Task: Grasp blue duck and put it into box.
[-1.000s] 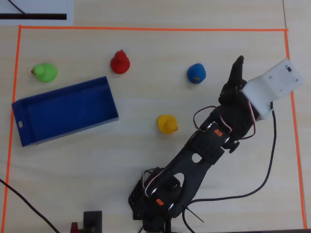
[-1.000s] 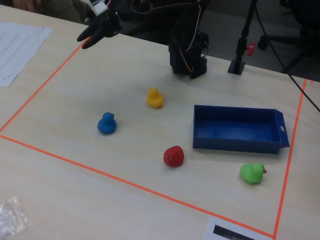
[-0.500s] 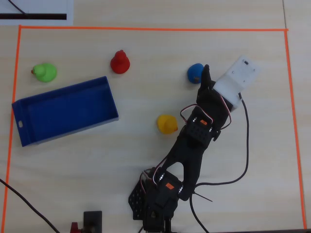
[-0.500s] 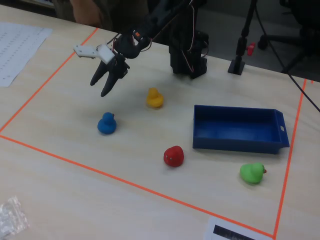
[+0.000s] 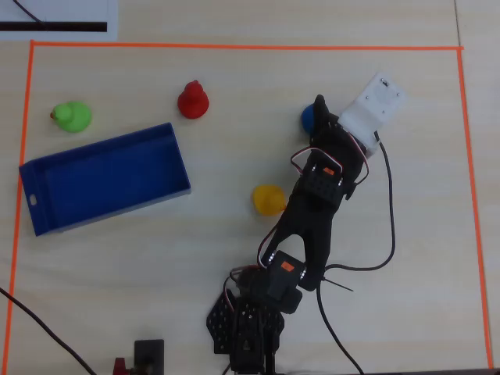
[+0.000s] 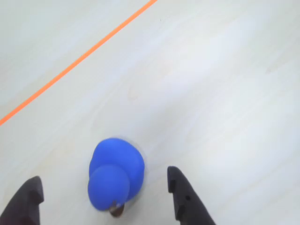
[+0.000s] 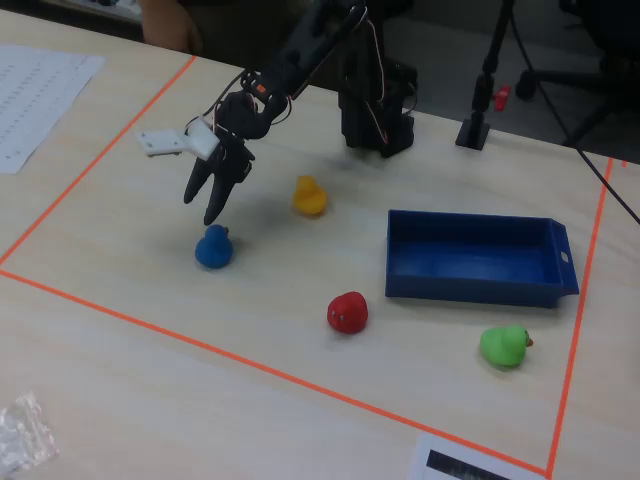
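In the overhead view, the blue duck [image 5: 309, 117] is seen well to the right of the box [image 5: 35, 212], beyond the red duck [image 5: 192, 101], and is partly covered by the pincer [image 5: 318, 104]. The yellow duck [image 5: 268, 200] lies below the blue duck and close beside the arm [image 5: 311, 209]. The green duck [image 5: 72, 116] sits just above the box's left end. All of it is held inside the orange tape line [image 5: 234, 46] on the desk [image 5: 406, 258].

In the wrist view, the blue duck [image 6: 115, 173] is framed between the two dark fingers [image 6: 183, 197], which are spread wide and touch nothing; the pincer [image 6: 103, 201] is released and empty. The duck is seen nearer the right finger than the left, with its small beak pointing toward the bottom edge.

In the fixed view, the pincer [image 7: 205, 208] is held just above the blue duck [image 7: 213, 247], its tips pointing down and not yet at desk level. The box [image 7: 480, 290] stands well apart from the blue duck, past the yellow duck [image 7: 309, 196] and the red duck [image 7: 347, 312].

Some risks can be judged from here. Because the duck is off centre between the fingers, it could be nudged aside or rolled away by the nearer finger during descent. Its rounded body could be squeezed out if the grip is taken too high. On the carry toward the box, the yellow duck could be knocked by the arm.
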